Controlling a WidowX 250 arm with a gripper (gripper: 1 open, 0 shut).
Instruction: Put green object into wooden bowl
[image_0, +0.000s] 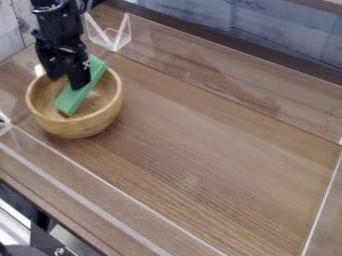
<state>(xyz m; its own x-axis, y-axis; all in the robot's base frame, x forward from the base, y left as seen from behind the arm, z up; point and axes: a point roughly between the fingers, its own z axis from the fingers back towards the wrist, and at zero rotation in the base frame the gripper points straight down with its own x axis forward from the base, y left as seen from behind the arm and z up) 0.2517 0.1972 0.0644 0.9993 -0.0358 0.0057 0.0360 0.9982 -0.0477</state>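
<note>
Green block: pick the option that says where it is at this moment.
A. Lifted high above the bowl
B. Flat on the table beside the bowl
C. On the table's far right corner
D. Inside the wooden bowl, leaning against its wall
D: the green block sits tilted inside the wooden bowl, its upper end near the rim, with the gripper open just above it.

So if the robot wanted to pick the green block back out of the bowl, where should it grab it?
Probably near the upper end of the green block, coming straight down from above. The block lies tilted in the wooden bowl, one end raised toward the rim, and its long flat sides would suit a pinch across its narrow width. The gripper is open just above it.
</note>
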